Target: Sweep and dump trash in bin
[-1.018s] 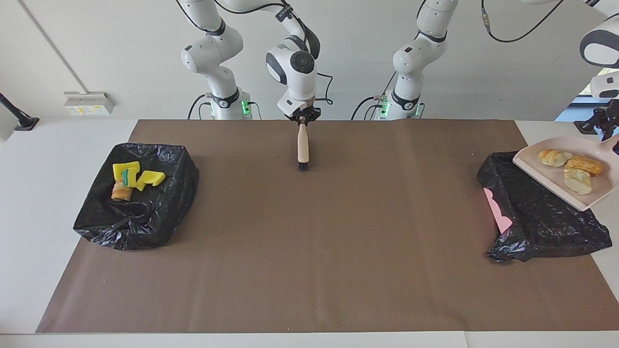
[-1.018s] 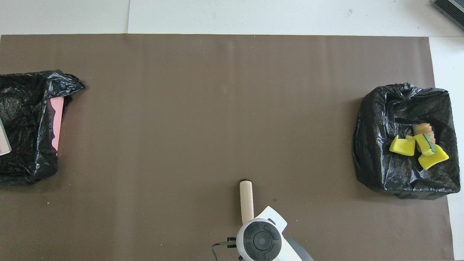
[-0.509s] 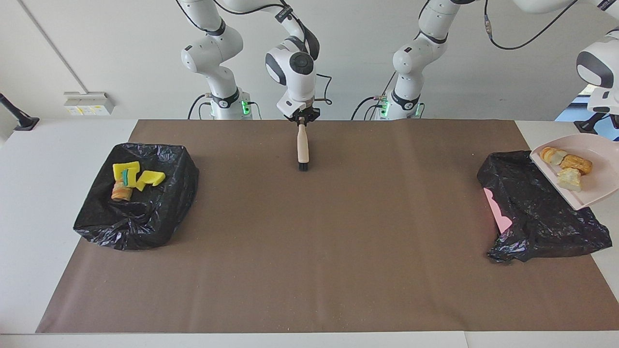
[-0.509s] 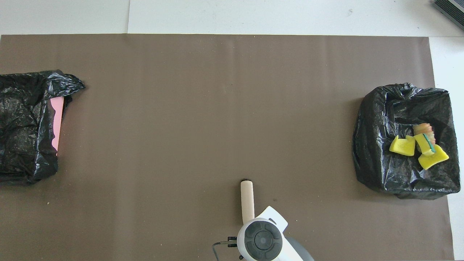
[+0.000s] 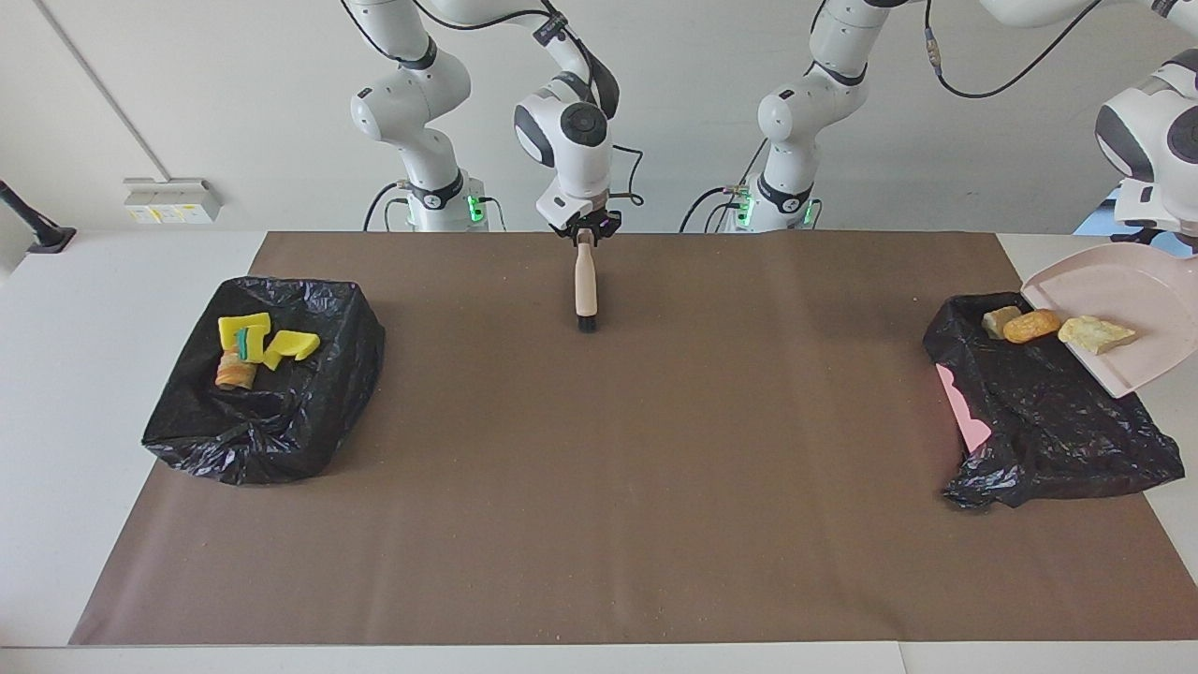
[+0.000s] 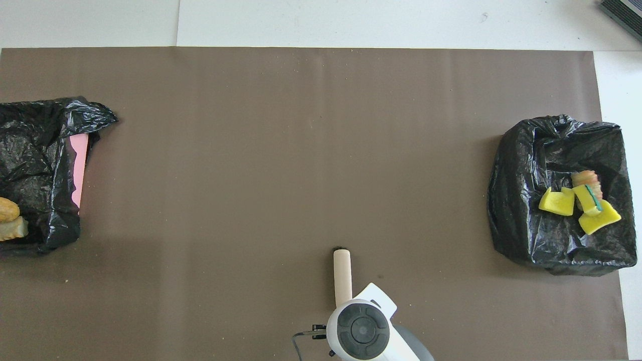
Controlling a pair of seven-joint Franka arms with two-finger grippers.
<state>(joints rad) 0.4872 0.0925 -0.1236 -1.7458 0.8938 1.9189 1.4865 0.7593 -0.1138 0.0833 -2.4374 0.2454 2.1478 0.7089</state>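
My left gripper (image 5: 1185, 240) holds a pink dustpan (image 5: 1137, 295) tilted over the black-bagged bin (image 5: 1039, 412) at the left arm's end of the table. Three bread-like lumps (image 5: 1000, 321) (image 5: 1031, 326) (image 5: 1097, 333) are at the pan's low lip, over the bin; two show in the overhead view (image 6: 7, 209) (image 6: 14, 228). The other black-bagged bin (image 5: 271, 412) at the right arm's end holds yellow sponge pieces (image 5: 245, 329) (image 5: 292, 346) and an orange-and-cream striped chunk (image 5: 236, 372). My right gripper (image 5: 584, 234) is opening around a brush handle (image 5: 586, 281), with the bristles on the mat.
A brown mat (image 5: 599, 487) speckled with fine crumbs covers most of the white table. A pink bin wall (image 5: 964, 407) shows where the bag has slipped. The brush (image 6: 341, 276) stands on the mat's edge nearest the robots, midway between the bins.
The left arm has tipped the dustpan down toward the bin. The three bread lumps have slid from the pan's middle to its lip, over the bag. The right arm has not moved.
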